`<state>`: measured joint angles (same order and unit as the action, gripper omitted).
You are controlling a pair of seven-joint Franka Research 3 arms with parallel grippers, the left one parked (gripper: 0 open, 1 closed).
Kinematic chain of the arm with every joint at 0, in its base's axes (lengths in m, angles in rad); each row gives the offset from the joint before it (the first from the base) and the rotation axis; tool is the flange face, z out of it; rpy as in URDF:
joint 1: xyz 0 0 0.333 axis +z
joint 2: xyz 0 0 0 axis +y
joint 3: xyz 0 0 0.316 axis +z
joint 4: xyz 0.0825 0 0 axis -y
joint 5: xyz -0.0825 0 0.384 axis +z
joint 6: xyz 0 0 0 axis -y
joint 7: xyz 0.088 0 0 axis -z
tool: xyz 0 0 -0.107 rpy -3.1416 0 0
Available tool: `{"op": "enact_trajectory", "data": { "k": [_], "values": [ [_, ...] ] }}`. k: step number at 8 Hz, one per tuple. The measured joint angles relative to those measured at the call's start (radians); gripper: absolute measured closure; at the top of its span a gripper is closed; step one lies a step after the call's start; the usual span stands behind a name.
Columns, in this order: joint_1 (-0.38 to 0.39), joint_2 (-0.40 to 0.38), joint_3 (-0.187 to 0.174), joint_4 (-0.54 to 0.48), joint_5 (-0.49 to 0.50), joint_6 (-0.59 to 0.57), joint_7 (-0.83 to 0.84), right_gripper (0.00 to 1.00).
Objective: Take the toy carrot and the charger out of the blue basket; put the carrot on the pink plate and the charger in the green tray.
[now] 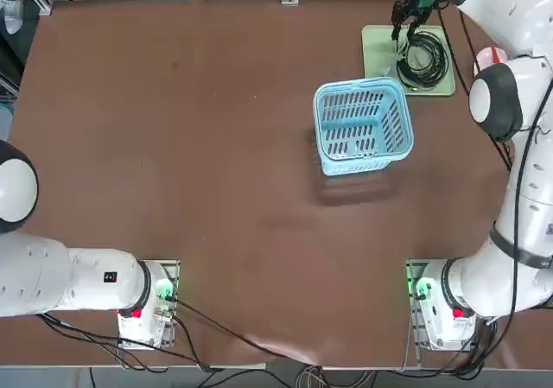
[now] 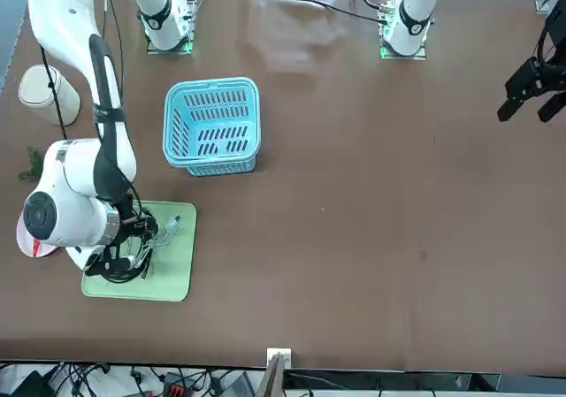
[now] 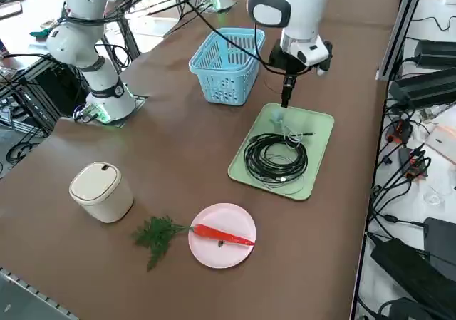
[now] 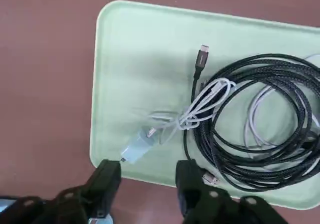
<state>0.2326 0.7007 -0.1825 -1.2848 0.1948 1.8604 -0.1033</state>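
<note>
Toy carrot lay across pink plate, leafy tuft off rim on table; white lidded canister stood nearby; green tray held black coiled cable and charger, pale cord trailing over cable; right gripper hovered well above charger, fingers spread, holding nothing; blue basket sat beyond tray, apart from it.

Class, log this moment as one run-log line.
orange toy carrot: on pink plate | white charger: in green tray | right gripper: open above
</note>
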Motion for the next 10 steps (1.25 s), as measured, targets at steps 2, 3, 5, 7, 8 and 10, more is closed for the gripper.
{"op": "enact_trajectory", "data": {
  "k": [2, 3, 5, 7, 8, 10],
  "values": [
    [0.002, -0.002, 0.0, 0.022, 0.0, 0.002, 0.0, 0.13],
    [0.001, -0.009, -0.002, 0.043, 0.0, 0.001, 0.0, 0.0],
    [-0.002, -0.067, -0.014, 0.076, 0.0, -0.022, 0.014, 0.0],
    [-0.004, -0.198, -0.067, 0.098, -0.001, -0.185, 0.052, 0.0],
    [-0.006, -0.279, -0.101, 0.102, -0.002, -0.297, 0.057, 0.0],
    [-0.009, -0.427, -0.156, 0.095, -0.03, -0.477, 0.059, 0.0]
  ]
}}
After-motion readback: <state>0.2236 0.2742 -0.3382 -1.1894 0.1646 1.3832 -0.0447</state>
